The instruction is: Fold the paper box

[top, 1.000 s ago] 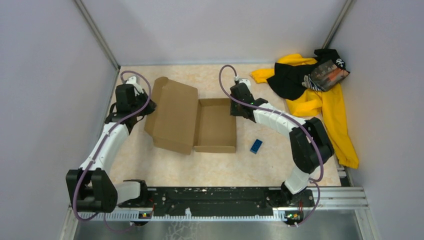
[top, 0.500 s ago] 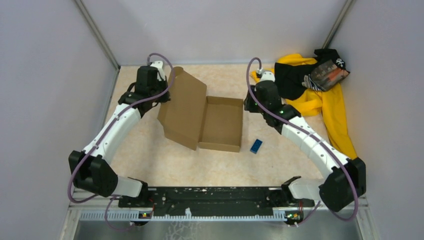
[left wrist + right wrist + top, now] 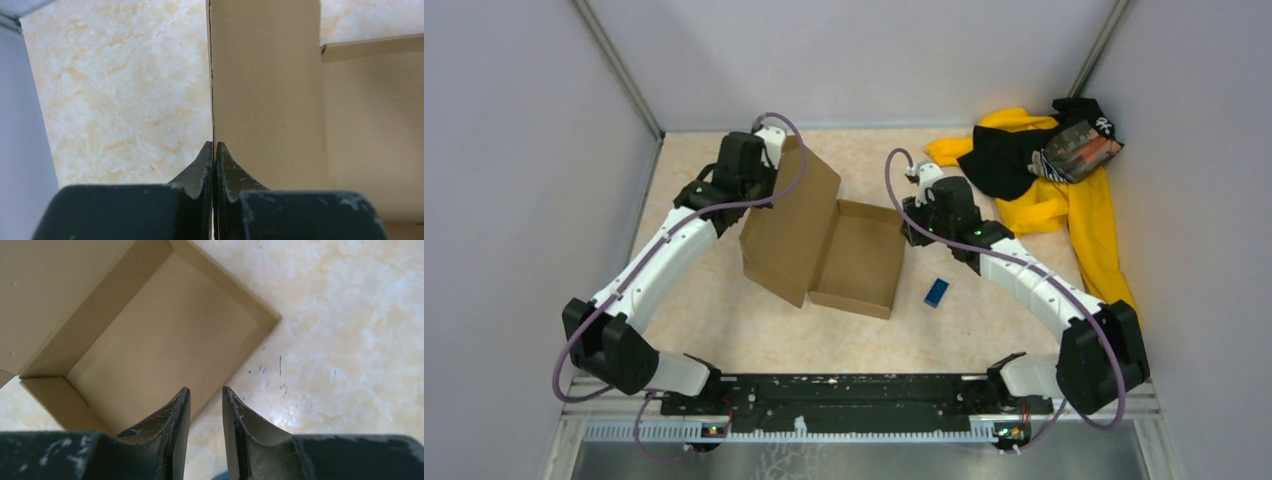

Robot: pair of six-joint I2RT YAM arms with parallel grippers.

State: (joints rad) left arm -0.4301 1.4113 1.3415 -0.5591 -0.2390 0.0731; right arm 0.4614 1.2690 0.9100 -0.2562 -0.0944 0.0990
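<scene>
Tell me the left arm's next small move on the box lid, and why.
Probably swing the lid of the paper box rightward and down over its tray. The left pincer is shut on the lid's edge, and the lid stands steeply raised, not closed. The right pincer stands open by the tray's right wall, holding nothing.

block [image 3: 936, 291] right of paper box [image 3: 859, 258], cloth [image 3: 1084, 215] beyond

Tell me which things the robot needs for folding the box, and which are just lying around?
For the job:
- paper box
- left gripper, pinching the box's raised lid
- right gripper, open above the box's edge

Just lying about:
- small blue block
- yellow-and-black cloth pile
</scene>
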